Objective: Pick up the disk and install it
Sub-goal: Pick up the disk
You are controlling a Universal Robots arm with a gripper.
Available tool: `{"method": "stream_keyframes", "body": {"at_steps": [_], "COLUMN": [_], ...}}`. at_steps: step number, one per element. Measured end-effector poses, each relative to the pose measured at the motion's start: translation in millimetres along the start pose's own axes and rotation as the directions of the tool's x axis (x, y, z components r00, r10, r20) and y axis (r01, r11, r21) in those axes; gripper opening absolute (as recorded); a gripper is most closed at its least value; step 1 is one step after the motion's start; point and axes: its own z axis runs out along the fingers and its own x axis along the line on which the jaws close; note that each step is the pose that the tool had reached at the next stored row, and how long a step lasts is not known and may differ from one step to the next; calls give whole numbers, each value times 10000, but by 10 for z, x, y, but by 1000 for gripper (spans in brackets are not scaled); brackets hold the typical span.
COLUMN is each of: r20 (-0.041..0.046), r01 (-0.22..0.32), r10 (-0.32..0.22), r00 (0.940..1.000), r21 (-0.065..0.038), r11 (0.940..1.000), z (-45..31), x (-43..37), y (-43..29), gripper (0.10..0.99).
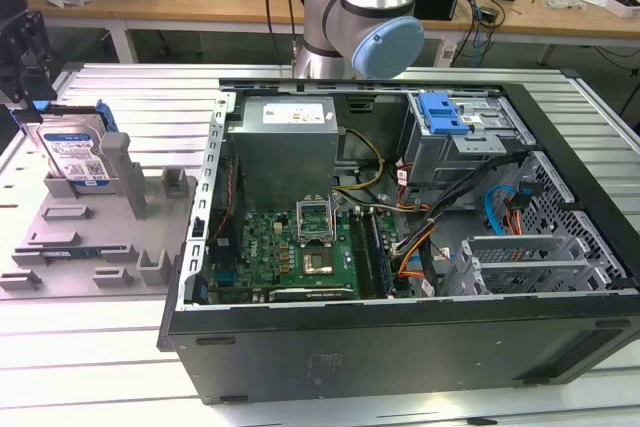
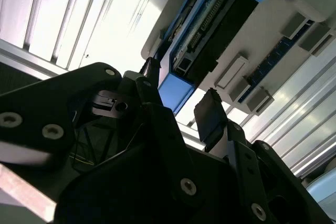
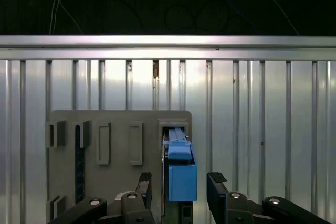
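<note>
- Step in hand: the pick-up, approach phase. The gripper (image 3: 181, 182) hangs over the disk (image 3: 182, 174) with its jaws wide, one finger on each side of the blue bracket and neither touching it in both wrist views.
- Position of the disk: it stands on edge in a slot of the grey holder plate (image 1: 100, 237), at the plate's far edge in the exterior view. The plate lies on the ribbed aluminium table (image 1: 120, 82), beside the open computer case (image 1: 400, 347).
- Installation: not begun. The drive cage (image 1: 470, 152) at the case's far corner, topped by a blue latch (image 1: 442, 112), looks unoccupied where the disk would go, though its inside is partly hidden.
- What the grasp calls for, as a judgement: the fingers kept centred across the bracket and square to the disk's flat faces, so that closing does not tilt it in the slot.
- Writing: the disk carries a white-and-blue label facing the exterior view. Its print is too small to read. No other legible marking appears on the plate or table.
</note>
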Motion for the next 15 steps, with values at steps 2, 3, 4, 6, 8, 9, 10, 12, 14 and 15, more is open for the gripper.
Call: {"method": "stream_keyframes", "body": {"at_steps": [2, 3, 4, 6, 8, 9, 10, 12, 14, 15], "r20": [0, 0, 0, 0, 0, 0, 0, 0, 0, 0], "r01": [0, 0, 0, 0, 0, -1, 0, 0, 0, 0], "r10": [0, 0, 0, 0, 0, 1, 0, 0, 0, 0], "r00": [10000, 10000, 10000, 10000, 10000, 10000, 10000, 10000, 10000, 10000], "r21": [0, 1, 1, -1, -1, -1, 0, 1, 0, 0], "r11": [10000, 10000, 10000, 10000, 10000, 10000, 10000, 10000, 10000, 10000], "z": [14, 20, 27, 39, 49, 59, 63, 73, 83, 88], "x": [0, 0, 0, 0, -1, -1, -1, -1, -1, -1], "y": [2, 2, 3, 6, 10, 14, 17, 20, 21, 20], "gripper": [541, 541, 541, 541, 541, 541, 541, 541, 541, 541]}}
